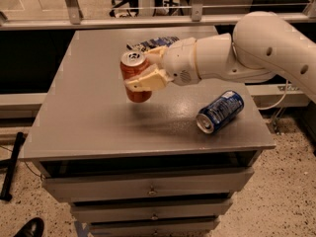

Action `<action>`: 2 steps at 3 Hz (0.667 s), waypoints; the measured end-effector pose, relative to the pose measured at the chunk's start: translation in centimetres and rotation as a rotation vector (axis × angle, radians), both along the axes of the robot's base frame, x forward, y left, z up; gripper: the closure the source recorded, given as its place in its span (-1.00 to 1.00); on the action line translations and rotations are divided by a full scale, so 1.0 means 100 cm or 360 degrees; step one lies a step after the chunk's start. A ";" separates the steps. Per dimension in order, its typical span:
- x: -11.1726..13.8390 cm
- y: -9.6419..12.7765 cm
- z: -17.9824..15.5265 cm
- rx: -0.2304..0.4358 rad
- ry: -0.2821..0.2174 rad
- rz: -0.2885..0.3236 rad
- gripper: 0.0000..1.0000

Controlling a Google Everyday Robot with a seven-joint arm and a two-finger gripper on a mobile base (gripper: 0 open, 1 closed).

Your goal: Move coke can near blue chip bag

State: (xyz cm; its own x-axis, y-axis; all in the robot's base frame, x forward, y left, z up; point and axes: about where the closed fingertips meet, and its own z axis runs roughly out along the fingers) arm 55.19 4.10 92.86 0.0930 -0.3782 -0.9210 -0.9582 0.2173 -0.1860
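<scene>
The red coke can (135,76) with a silver top is held upright, lifted above the grey table (89,112), near its middle. My gripper (146,69) is shut on the coke can, its cream fingers (148,81) clamped on the can's sides. The white arm reaches in from the right. The blue chip bag (148,43) lies at the table's far side, just behind the can and gripper, partly hidden by them.
A blue soda can (220,111) lies on its side at the table's right front. The table tops a drawer cabinet (148,191). A metal rail (148,19) runs behind the table. A dark shoe (27,228) is on the floor at lower left.
</scene>
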 end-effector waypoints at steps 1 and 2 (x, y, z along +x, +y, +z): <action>0.000 0.000 0.000 0.0000 0.0000 0.0000 1.00; 0.007 -0.013 0.009 -0.0054 -0.0039 -0.0067 1.00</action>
State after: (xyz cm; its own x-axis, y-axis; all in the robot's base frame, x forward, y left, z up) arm 55.91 2.75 93.72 0.0991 -0.4132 -0.9052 -0.9435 0.2502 -0.2175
